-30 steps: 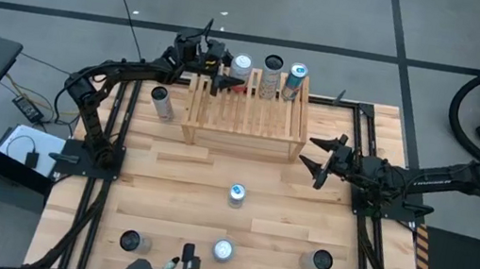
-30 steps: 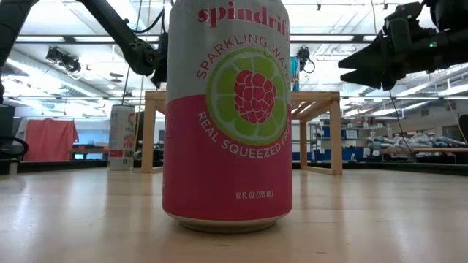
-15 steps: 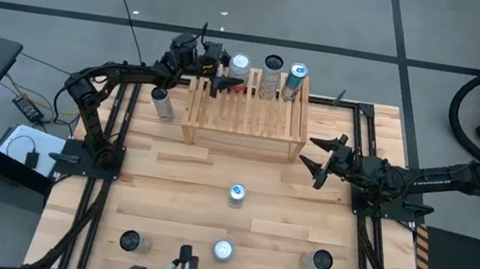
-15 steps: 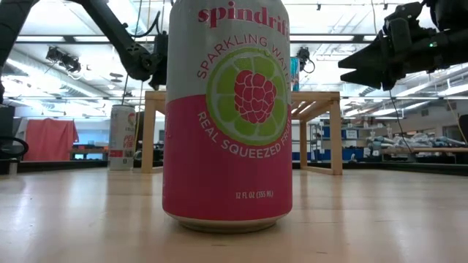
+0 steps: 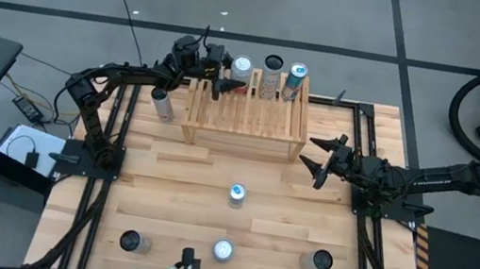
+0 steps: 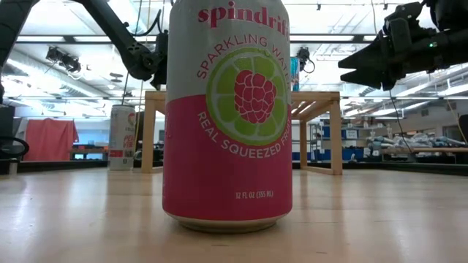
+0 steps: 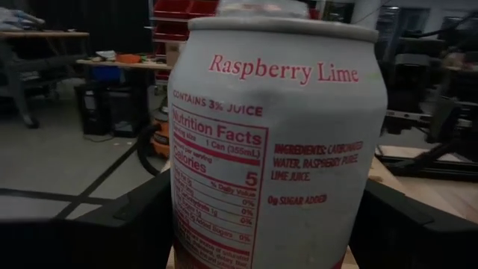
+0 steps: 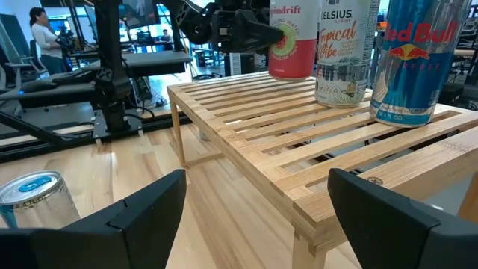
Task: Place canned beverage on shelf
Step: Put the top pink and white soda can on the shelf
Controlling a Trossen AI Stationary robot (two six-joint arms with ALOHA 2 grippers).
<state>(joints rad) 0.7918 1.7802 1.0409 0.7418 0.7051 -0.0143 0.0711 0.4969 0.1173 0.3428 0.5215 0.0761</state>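
The shelf (image 5: 247, 109) is a pale wooden slatted rack at the table's far side. On its far edge stand a Celsius can (image 5: 272, 73) and a Red Bull can (image 5: 296, 78). Just left of the Celsius can is a pink-and-white Spindrift can (image 5: 242, 66), with my left gripper (image 5: 225, 80) shut on it. The left wrist view is filled by this can (image 7: 272, 142). The right wrist view shows it (image 8: 291, 37) upright on the slats (image 8: 246, 104). My right gripper (image 5: 314, 161) hangs open to the right of the shelf, holding nothing. My left gripper pinches the Spindrift can's side wall (image 7: 183, 224) between its two fingers (image 7: 127, 224), in the can's upper half. The fingers come in level from the table's left. The can stands upright, and its base (image 8: 291, 75) looks set on the shelf's far edge.
Loose cans stand on the table: one left of the shelf (image 5: 162, 102), one mid-table (image 5: 237, 193), three along the near edge (image 5: 223, 249). One of them (image 6: 227, 117) blocks most of the low view. Bare wood lies between the shelf and the mid-table can.
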